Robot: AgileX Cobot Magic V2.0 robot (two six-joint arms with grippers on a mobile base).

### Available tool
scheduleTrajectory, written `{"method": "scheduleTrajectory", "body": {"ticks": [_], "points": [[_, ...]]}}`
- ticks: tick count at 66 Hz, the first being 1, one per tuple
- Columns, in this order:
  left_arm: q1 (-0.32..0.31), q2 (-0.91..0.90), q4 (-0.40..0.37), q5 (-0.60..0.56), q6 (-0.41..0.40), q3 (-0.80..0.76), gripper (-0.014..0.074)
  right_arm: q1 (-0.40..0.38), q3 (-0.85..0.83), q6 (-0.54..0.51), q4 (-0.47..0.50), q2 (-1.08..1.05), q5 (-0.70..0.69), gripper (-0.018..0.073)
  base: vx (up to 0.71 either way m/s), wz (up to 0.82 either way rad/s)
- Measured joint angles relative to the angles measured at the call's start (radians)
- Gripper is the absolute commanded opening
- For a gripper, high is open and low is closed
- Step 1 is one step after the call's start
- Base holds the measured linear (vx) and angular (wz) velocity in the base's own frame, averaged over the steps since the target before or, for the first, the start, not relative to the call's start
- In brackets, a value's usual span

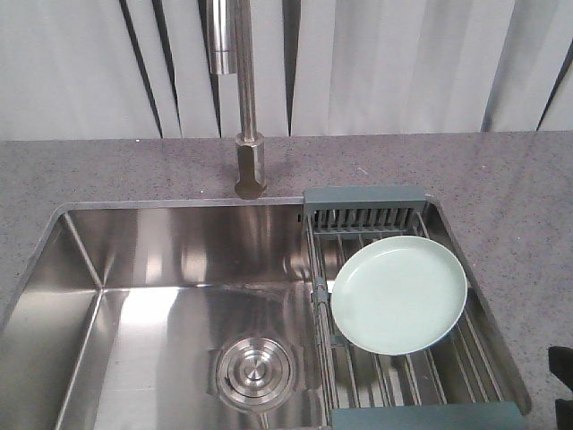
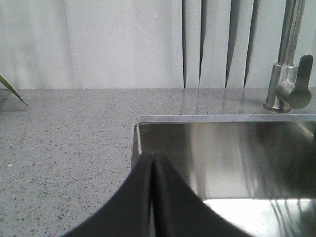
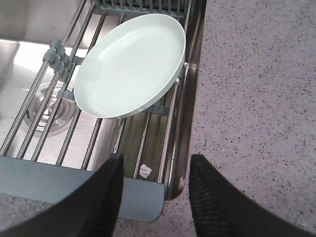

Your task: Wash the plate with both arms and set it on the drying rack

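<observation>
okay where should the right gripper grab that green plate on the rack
Take the plate by its low upturned rim at the near edge, coming from the counter side where the open right gripper hovers. It lies face up on the drying rack rods, its rim overhanging.

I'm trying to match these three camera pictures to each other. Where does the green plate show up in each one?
Front view: the plate lies right of centre, on the drying rack over the sink's right end.
Left wrist view: no plate in it; only counter, sink corner and tap base.
Right wrist view: the plate fills the upper middle, resting on the rack rods.
Shared landmark: the steel sink, seen in all three.
</observation>
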Motion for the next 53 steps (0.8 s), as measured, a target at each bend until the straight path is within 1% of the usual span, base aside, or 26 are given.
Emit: {"method": "scheduleTrajectory", "body": {"ticks": [9,14,20,24,30,33,37,41,48,53], "points": [[0.000,0.000,0.000,0.000,0.000,0.000,-0.0006,0.000,0.000,0.000,-0.001,0.000,0.000,0.0318,0.00,0.00],[0.000,0.000,0.000,0.000,0.000,0.000,-0.0006,0.000,0.006,0.000,-0.015,-0.001,-0.004,0.0291,0.00,0.00],[0.000,0.000,0.000,0.000,0.000,0.000,-0.0006,-0.010,0.040,0.000,-0.038,-0.021,-0.042,0.0200,0.00,0.00],[0.000,0.000,0.000,0.000,0.000,0.000,-0.0006,-0.030,0.086,0.000,-0.038,-0.057,-0.110,0.0130,0.00,0.00],[0.000,0.000,0.000,0.000,0.000,0.000,-0.0006,-0.062,0.173,0.000,-0.039,-0.138,-0.250,0.0023,0.00,0.00],[0.000,0.000,0.000,0.000,0.000,0.000,-0.0006,-0.077,0.218,0.000,-0.040,-0.184,-0.321,-0.0012,0.00,0.00],[0.000,0.000,0.000,0.000,0.000,0.000,-0.0006,-0.099,0.272,0.000,-0.043,-0.245,-0.416,-0.0010,0.00,0.00],[0.000,0.000,0.000,0.000,0.000,0.000,-0.0006,-0.124,0.328,0.000,-0.044,-0.310,-0.482,-0.0008,0.00,0.00],[0.000,0.000,0.000,0.000,0.000,0.000,-0.0006,-0.152,0.405,0.000,-0.045,-0.403,-0.558,-0.0008,0.00,0.00],[0.000,0.000,0.000,0.000,0.000,0.000,-0.0006,-0.165,0.453,0.000,-0.046,-0.463,-0.585,-0.0008,0.00,0.00]]}}
